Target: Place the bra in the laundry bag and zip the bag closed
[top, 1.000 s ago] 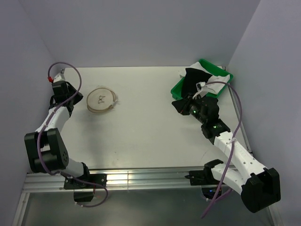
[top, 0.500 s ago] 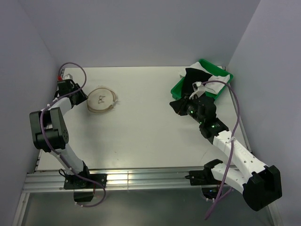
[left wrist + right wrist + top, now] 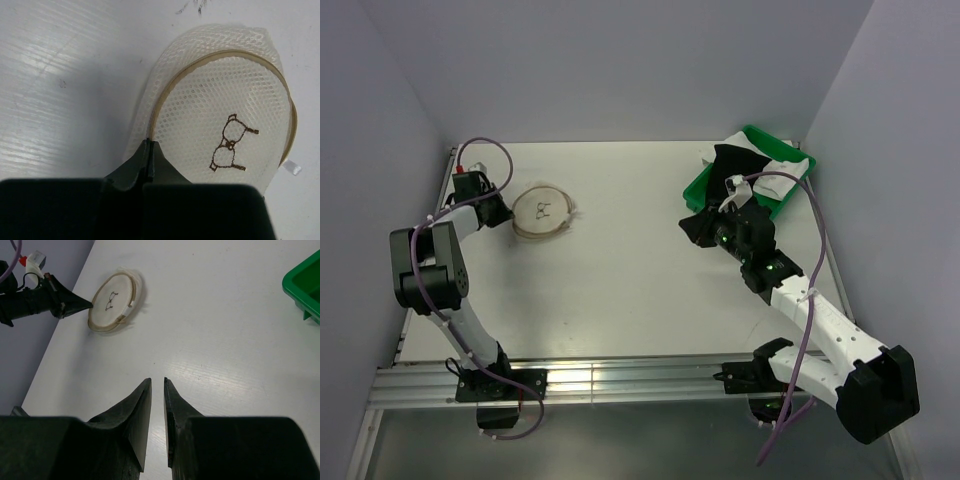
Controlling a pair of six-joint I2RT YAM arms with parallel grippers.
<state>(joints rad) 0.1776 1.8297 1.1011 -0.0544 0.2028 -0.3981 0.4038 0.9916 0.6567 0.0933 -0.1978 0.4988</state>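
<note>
Fingers of the left gripper [image 3: 149, 146] are pressed together, and their tip touches the tan rim of the bag [image 3: 225, 115] at its near edge. We cannot tell whether any mesh is caught between them. The bag lies flat on the table [image 3: 620, 260] in the far left part, with its round face up. On that face we see a small brown emblem [image 3: 229, 146], and a white tag [image 3: 291, 168] sticks out at the rim.

From the top view the left arm folds back on itself, so the gripper comes at the bag from the left wall side.

The right gripper [image 3: 157, 382] hangs above bare table just beside the tray [image 3: 698, 188]. It points across toward the bag, which is well apart from it. Its fingers stand close, with a narrow gap between them, and hold nothing.

The bra [image 3: 728, 160] lies in the green tray at the far right corner. It is bunched against a white cloth [image 3: 782, 166], partly over the tray's left rim. Neither gripper touches it.
</note>
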